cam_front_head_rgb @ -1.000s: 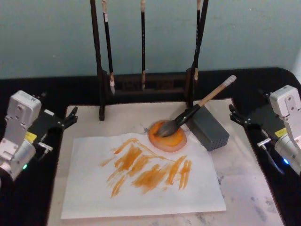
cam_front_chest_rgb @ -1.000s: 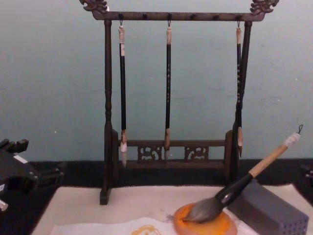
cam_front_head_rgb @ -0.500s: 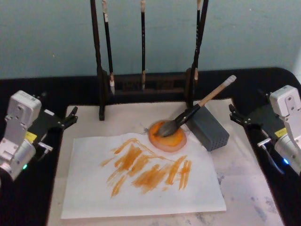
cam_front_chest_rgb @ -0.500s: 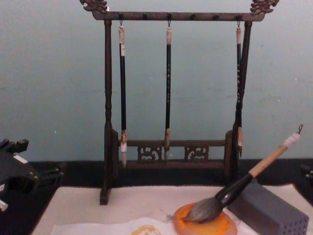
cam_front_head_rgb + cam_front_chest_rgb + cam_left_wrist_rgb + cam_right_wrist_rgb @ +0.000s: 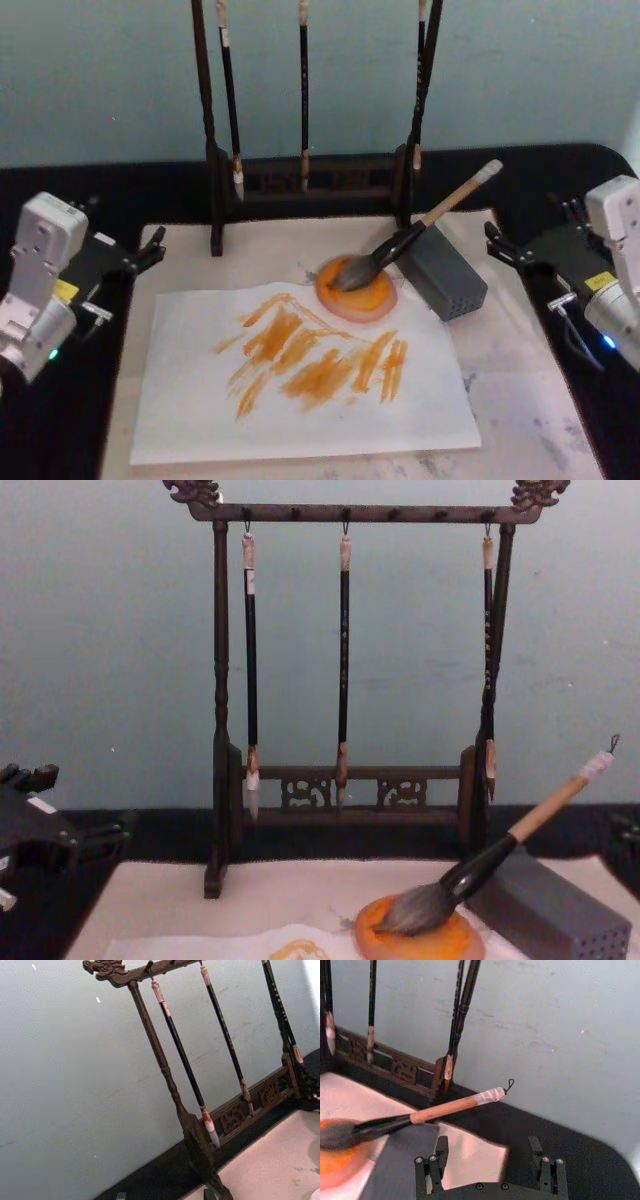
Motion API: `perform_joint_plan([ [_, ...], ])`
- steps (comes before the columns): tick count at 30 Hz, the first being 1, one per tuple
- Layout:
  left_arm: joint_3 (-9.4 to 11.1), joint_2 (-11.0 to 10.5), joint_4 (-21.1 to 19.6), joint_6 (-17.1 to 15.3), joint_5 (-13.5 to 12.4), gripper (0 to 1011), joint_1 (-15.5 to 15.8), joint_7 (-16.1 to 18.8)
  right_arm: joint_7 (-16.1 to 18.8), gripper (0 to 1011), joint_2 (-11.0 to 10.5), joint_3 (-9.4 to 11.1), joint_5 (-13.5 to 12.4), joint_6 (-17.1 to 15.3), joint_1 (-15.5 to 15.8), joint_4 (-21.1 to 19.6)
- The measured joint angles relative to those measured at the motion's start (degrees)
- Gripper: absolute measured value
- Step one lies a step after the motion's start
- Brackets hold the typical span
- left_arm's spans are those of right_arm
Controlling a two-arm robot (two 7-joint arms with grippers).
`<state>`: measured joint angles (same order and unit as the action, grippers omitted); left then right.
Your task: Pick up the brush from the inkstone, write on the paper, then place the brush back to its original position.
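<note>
1. Your brush (image 5: pixel 415 233) is on the inkstone (image 5: pixel 368 303): the bristles lie in the dish, the black ferrule leans on the grey block (image 5: pixel 447 277), and the handle slants up toward the mat's back right corner.
2. The inkstone sits on the mat (image 5: pixel 525 385) a little behind its middle, and its front overlaps the paper's back edge. The block is just to its right.
3. The paper (image 5: pixel 200 410) lies flat over the front half of the mat, orange strokes across its middle.
4. Your right gripper (image 5: pixel 488 1142) hangs off the mat's right edge over the black tabletop. Its fingers are spread with nothing between them, and the brush's white end cap is just ahead of it.
5. Your left gripper (image 5: pixel 78 802) is off the mat's left edge, fingers likewise apart and holding nothing.
6. The rack (image 5: pixel 213 170) stands along the mat's back edge, with three thin brushes (image 5: pixel 303 95) hanging from it.
</note>
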<state>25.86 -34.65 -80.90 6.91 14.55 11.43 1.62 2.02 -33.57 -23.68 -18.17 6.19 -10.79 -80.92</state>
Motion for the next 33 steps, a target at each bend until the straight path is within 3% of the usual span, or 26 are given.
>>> perform_joint_plan([
  [2, 0.0, 0.0, 0.0, 0.0, 0.0, 1001, 0.0, 0.0, 2.6, 1000, 0.9, 1.5, -3.8, -1.1, 0.4, -0.1],
  [5, 0.0, 0.0, 0.0, 0.0, 0.0, 1001, 0.0, 0.0, 4.6, 1000, 1.7, 2.8, -6.9, -2.2, 0.6, -0.2],
  [6, 0.0, 0.0, 0.0, 0.0, 0.0, 1001, 0.0, 0.0, 6.0, 1000, 2.2, 3.7, -9.3, -3.2, 0.8, -0.3],
  [7, 0.0, 0.0, 0.0, 0.0, 0.0, 1001, 0.0, 0.0, 6.0, 1000, 2.2, 3.7, -9.3, -3.2, 0.8, -0.3],
  [11, 0.0, 0.0, 0.0, 0.0, 0.0, 1001, 0.0, 0.0, 10.1, 1000, 4.7, 7.1, -17.8, -8.2, 1.2, -0.4],
  [12, 0.0, 0.0, 0.0, 0.0, 0.0, 1001, 0.0, 0.0, 10.1, 1000, 4.7, 7.1, -17.8, -8.2, 1.2, -0.4],
  [13, 0.0, 0.0, 0.0, 0.0, 0.0, 1001, 0.0, 0.0, 11.0, 1000, 5.5, 8.1, -20.1, -9.9, 1.2, -0.4],
  [16, 0.0, 0.0, 0.0, 0.0, 0.0, 1001, 0.0, 0.0, 12.1, 1000, 7.3, 10.0, -24.4, -13.0, 1.2, 0.1],
  [17, 0.0, 0.0, 0.0, 0.0, 0.0, 1001, 0.0, 0.0, 12.1, 1000, 7.3, 10.0, -24.4, -13.0, 1.2, 0.1],
  [22, 0.0, 0.0, 0.0, 0.0, 0.0, 1001, 0.0, 0.0, 12.5, 1000, 10.5, 12.7, -33.2, -19.0, 0.5, 1.7],
  [29, 0.0, 0.0, 0.0, 0.0, 0.0, 1001, 0.0, 0.0, 12.3, 1000, 13.2, 14.0, -40.4, -23.2, -1.2, 4.1],
  [33, 0.0, 0.0, 0.0, 0.0, 0.0, 1001, 0.0, 0.0, 12.1, 1000, 14.2, 14.2, -42.9, -24.5, -2.4, 5.9],
])
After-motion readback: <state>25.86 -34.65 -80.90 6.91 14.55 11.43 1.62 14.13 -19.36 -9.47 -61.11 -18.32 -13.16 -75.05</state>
